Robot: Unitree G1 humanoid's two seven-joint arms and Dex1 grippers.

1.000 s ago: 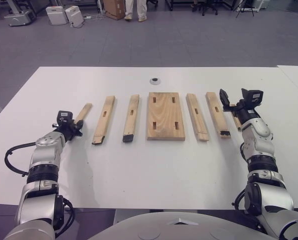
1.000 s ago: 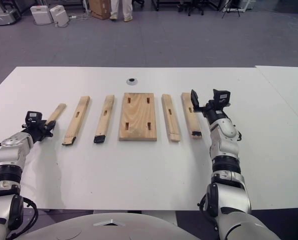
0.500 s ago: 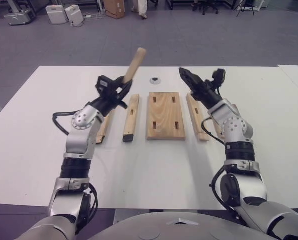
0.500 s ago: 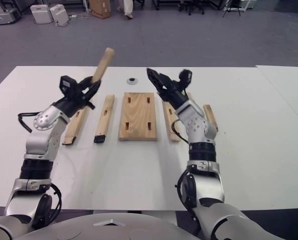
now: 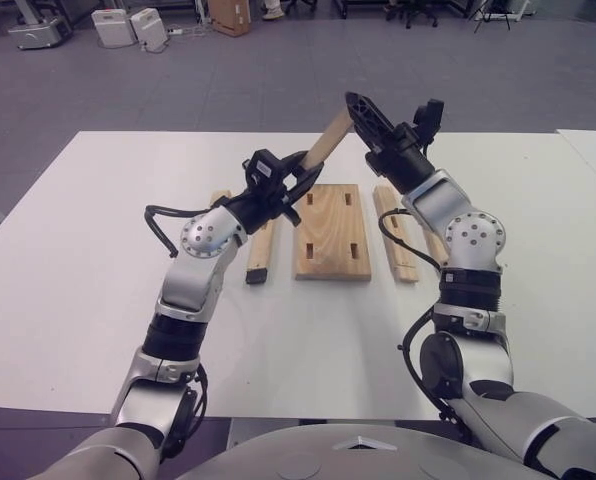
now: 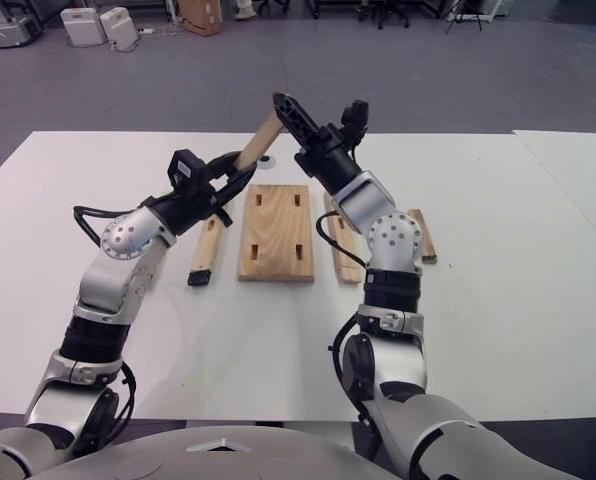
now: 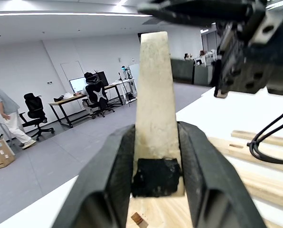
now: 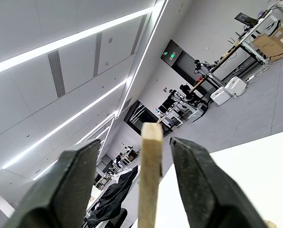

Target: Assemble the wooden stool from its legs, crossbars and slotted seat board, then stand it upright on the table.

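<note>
My left gripper (image 5: 284, 186) is shut on the lower end of a short wooden crossbar (image 5: 323, 148) and holds it slanted up above the far left corner of the slotted seat board (image 5: 330, 232). In the left wrist view the crossbar (image 7: 153, 109) stands between the two dark fingers (image 7: 108, 180). My right gripper (image 5: 351, 110) is open around the bar's upper end. In the right wrist view that end (image 8: 150, 171) sits between the fingers (image 8: 80, 190) with a gap on each side. The board lies flat on the white table (image 5: 308, 340).
A slotted leg with a black foot (image 5: 262, 235) lies left of the board, and another leg (image 5: 215, 198) shows partly behind my left arm. Right of the board lie a leg (image 5: 394, 232) and a short piece (image 6: 423, 236) beside my right arm.
My left arm has carried the crossbar to the right and higher, over the board's far corner. My right gripper has swung left and up until its fingers bracket the bar's upper end.
</note>
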